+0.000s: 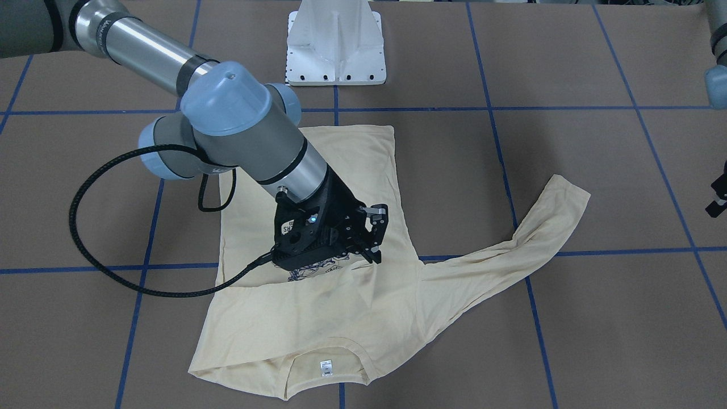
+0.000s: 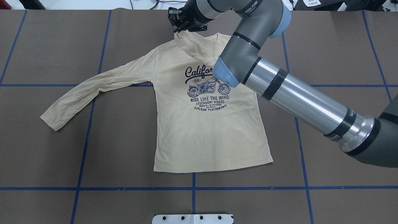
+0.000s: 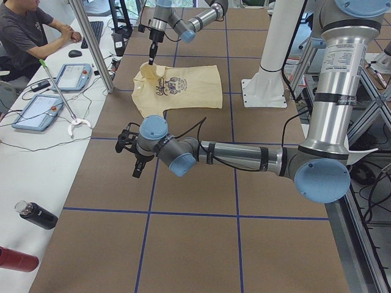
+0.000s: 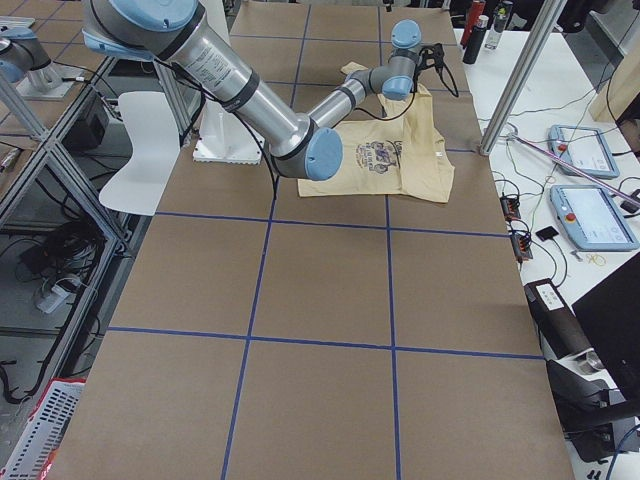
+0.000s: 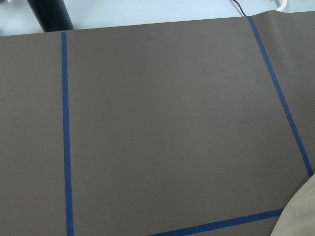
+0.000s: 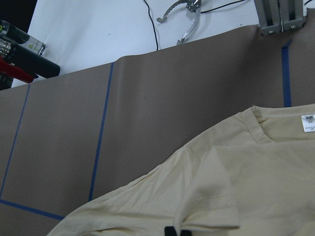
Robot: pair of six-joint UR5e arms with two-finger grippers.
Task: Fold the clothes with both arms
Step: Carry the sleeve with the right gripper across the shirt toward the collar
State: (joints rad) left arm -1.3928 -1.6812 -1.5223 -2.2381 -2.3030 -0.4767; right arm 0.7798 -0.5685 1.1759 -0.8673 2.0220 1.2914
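Observation:
The pale yellow long-sleeved shirt (image 2: 205,133) lies flat, print up, with its neck label (image 1: 326,368) at the table's far side. One sleeve (image 2: 93,87) stretches out toward the left. My right arm reaches across the shirt. Its gripper (image 2: 183,28) hangs over the collar end, shut on a raised fold of fabric; the right wrist view shows the dark fingertips (image 6: 177,231) pinching cloth. Off the shirt's left sleeve end, my left gripper (image 3: 137,173) hovers over bare table and only clips the edge of the front-facing view (image 1: 717,200). It is open.
The white pedestal base (image 1: 336,45) stands at the robot's side of the table. Blue tape lines (image 2: 192,188) grid the brown surface. A person (image 3: 24,30) sits at a side desk with control tablets (image 3: 73,76), and bottles (image 3: 36,215) lie nearby.

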